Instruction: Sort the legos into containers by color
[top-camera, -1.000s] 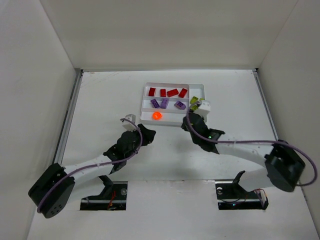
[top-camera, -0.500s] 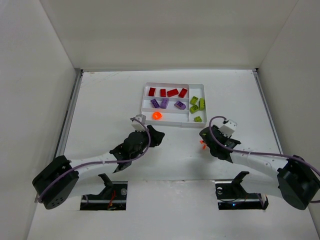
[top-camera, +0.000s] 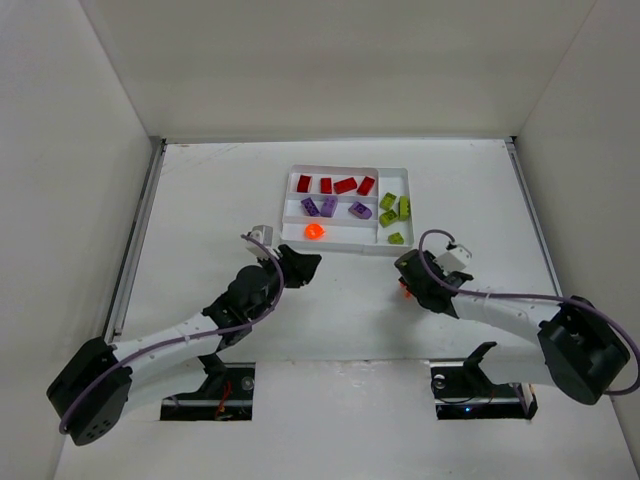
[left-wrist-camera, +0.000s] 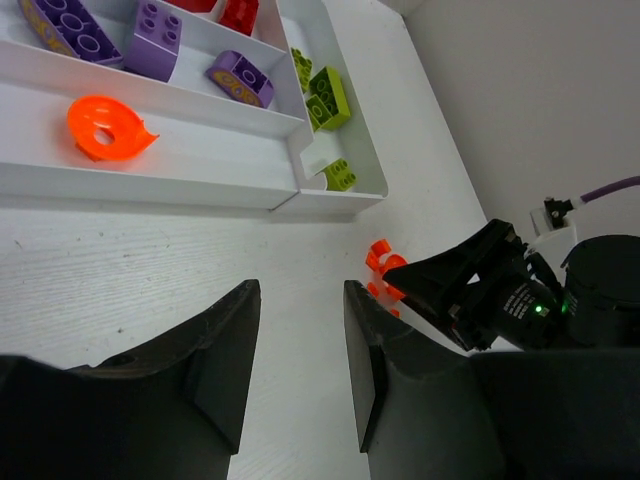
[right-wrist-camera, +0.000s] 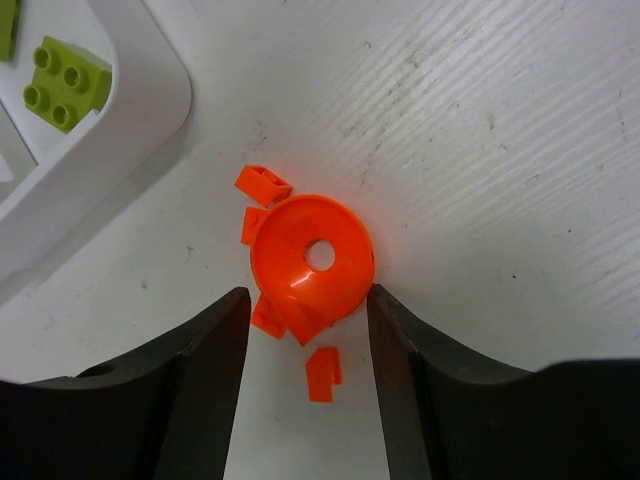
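Left arm (top-camera: 180, 335): runs from the near-left base diagonally up and right, low over the table (top-camera: 210, 200). Left pincer (top-camera: 300, 266) points toward the right end of the tray (top-camera: 350, 234) and sits just short of its near wall, not touching. Its fingers (left-wrist-camera: 225, 350) are slightly apart with nothing between them, so it's released. There's open tabletop to its left out to the side rail (top-camera: 135, 240), and more between my two pincers. Tray contents: red legos (top-camera: 335, 185) in the far slot, purple legos (top-camera: 330, 207) in the middle slot, one orange ring piece (top-camera: 314, 231) in the near slot, and yellow-green legos (top-camera: 394, 210) in the crosswise slot at the right end. Right pincer (top-camera: 407, 278) is just off the tray's near-right corner, nose down to the table. It's spread and straddles a second orange ring piece (right-wrist-camera: 295, 250) lying flat on the table. Both fingers (right-wrist-camera: 190, 400) are right at its rim; I can't tell if they touch it, and it isn't clamped. Small orange bits (right-wrist-camera: 263, 183) lie loose around it. The tray's rounded corner is close on the left in the wrist view. Right arm (top-camera: 510, 310) lies nearly flat and sweeps right to the elbow (top-camera: 575, 350) near the right wall; there's open table beyond the tray's right side.
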